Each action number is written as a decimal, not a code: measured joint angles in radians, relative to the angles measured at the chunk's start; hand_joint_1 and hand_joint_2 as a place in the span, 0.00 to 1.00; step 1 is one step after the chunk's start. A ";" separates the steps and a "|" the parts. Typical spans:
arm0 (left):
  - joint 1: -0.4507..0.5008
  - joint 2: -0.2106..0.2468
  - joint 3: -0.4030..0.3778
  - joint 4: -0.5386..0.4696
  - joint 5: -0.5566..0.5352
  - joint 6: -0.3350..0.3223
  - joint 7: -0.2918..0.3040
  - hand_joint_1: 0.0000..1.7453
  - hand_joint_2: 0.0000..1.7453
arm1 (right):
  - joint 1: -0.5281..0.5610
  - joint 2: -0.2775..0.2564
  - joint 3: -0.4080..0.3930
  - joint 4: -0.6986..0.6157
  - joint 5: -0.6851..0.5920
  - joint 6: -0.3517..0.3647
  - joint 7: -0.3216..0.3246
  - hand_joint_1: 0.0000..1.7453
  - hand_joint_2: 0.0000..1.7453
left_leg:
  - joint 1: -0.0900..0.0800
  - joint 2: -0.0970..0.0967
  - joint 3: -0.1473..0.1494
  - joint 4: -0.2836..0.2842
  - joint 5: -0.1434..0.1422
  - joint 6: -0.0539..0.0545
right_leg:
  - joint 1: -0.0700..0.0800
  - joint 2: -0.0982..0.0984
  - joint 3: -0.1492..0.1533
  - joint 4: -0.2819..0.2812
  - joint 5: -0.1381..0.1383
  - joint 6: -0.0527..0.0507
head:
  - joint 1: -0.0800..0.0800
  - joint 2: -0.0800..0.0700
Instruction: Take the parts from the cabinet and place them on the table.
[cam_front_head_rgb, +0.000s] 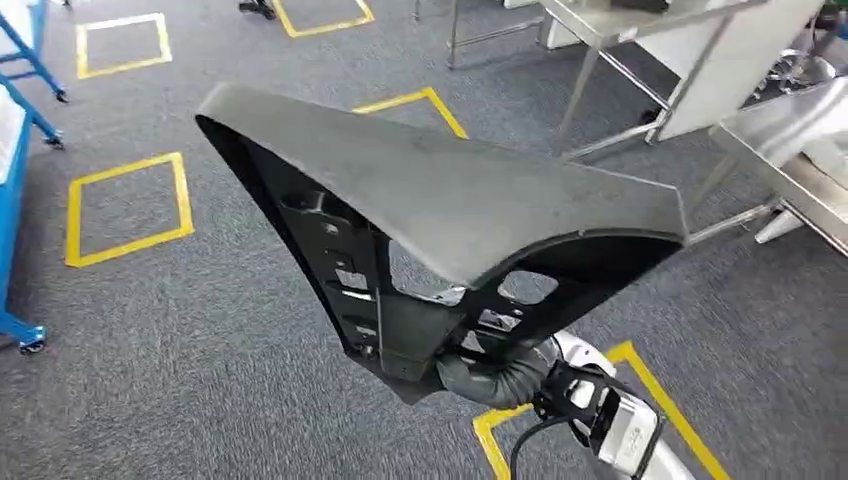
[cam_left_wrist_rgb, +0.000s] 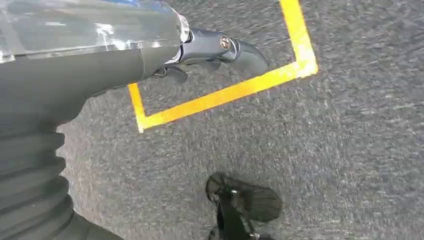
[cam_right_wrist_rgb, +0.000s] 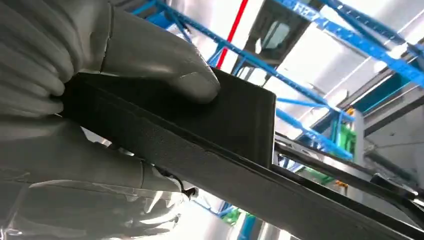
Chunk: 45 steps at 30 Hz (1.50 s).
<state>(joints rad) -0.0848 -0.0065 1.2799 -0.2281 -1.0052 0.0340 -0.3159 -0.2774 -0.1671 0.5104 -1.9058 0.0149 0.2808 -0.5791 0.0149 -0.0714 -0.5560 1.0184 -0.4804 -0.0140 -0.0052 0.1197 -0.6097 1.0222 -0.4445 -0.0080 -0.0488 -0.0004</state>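
A large black triangular part (cam_front_head_rgb: 450, 200) with a ribbed, holed underside hangs in mid-air over the carpet in the head view. My right hand (cam_front_head_rgb: 497, 378) grips it from below at its near corner, and the part hides most of the hand. In the right wrist view the grey thumb and fingers (cam_right_wrist_rgb: 150, 55) clamp the part's flat black edge (cam_right_wrist_rgb: 235, 115). My left hand (cam_left_wrist_rgb: 210, 50) hangs above the floor with its fingers loosely extended and nothing in them.
Steel-framed tables (cam_front_head_rgb: 790, 150) stand at the far right, with another metal frame (cam_front_head_rgb: 610, 40) behind them. A blue rack (cam_front_head_rgb: 15, 150) runs along the left edge. Yellow tape squares (cam_front_head_rgb: 125, 210) mark the grey carpet, and one (cam_left_wrist_rgb: 225, 95) lies under my left hand.
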 joint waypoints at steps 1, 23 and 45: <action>0.000 0.000 0.000 0.000 0.000 -0.001 0.000 0.00 1.00 | 0.005 0.000 0.000 0.000 0.001 0.000 -0.001 0.98 1.00 | -0.003 0.010 0.000 -0.001 0.002 0.006 | -0.003 0.011 -0.001 -0.004 0.004 0.007 | 0.000 0.000; -0.006 -0.002 0.020 0.000 0.026 0.024 0.038 0.00 1.00 | -0.041 -0.002 0.006 0.005 -0.037 0.009 0.042 0.98 1.00 | -0.004 0.078 -0.131 0.308 -0.153 -0.016 | 0.004 -0.092 0.026 -0.026 -0.002 -0.022 | 0.000 0.000; -0.004 -0.001 0.040 0.000 0.021 0.031 0.029 0.00 1.00 | -0.105 -0.063 0.034 0.033 -0.131 -0.025 0.011 0.98 1.00 | -0.008 0.163 0.009 -0.018 0.004 0.017 | 0.017 -0.185 0.021 -0.019 -0.006 0.010 | 0.000 0.000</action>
<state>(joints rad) -0.0885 -0.0072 1.3195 -0.2281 -0.9842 0.0649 -0.2873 -0.3827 -0.2301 0.5444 -1.8730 -0.1156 0.2559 -0.5677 0.0073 0.0913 -0.5468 1.0004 -0.4761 0.0030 0.0122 -0.0652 -0.5891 1.0037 -0.4509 0.0022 -0.0488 -0.0004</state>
